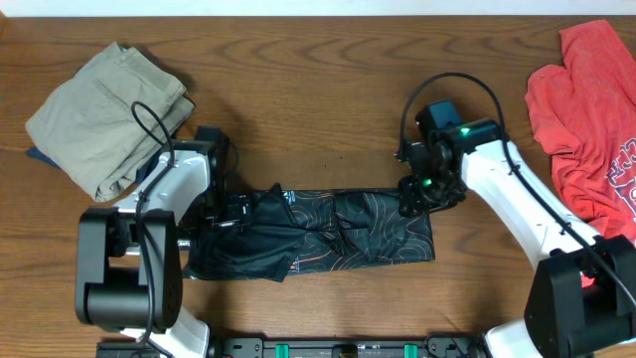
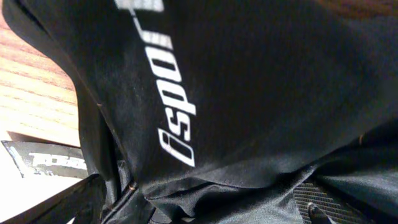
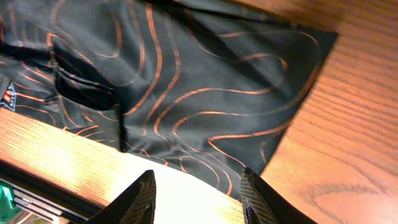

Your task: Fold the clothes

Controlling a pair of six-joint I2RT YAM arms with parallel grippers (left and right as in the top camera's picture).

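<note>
The black jersey (image 1: 338, 237) with thin orange contour lines lies as a long folded strip at the front middle of the table. My left gripper (image 1: 227, 211) is at its left end, open over a bunched fold of the jersey. The black cloth with white lettering (image 2: 205, 99) fills the left wrist view and hides most of the fingers. My right gripper (image 1: 409, 199) is open and empty over the jersey's upper right corner. The right wrist view shows the jersey's corner (image 3: 186, 87) beyond my spread fingers (image 3: 198, 193).
Folded khaki trousers (image 1: 107, 111) lie at the back left, close to my left arm. A red shirt (image 1: 586, 119) lies crumpled at the right edge. The brown wooden table (image 1: 318, 89) shows bare behind the jersey.
</note>
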